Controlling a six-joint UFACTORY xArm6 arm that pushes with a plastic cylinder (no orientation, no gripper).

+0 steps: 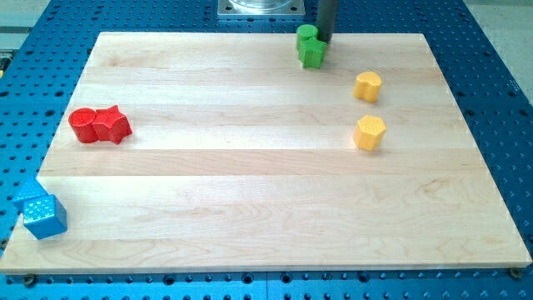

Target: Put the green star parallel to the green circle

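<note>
- Wooden board [250, 183] on blue pegboard [500, 100].
- At 12 o'clock, tip [325, 39] partly hidden, touching green star [312, 53]; green circle [306, 34] behind.
- Gripper seen only as dark rod.
- Two green, two red [99, 125], two yellow [369, 108], two blue [39, 210].

No legible writing anywhere in the view.
The wooden board [250, 183], the coloured blocks and the blue perforated table [500, 100] carry no letters, numbers, brand marks or signs that can be read.

2 green blocks [310, 46], 2 red [100, 125], 2 yellow [368, 108], 2 blue [39, 208]
</note>
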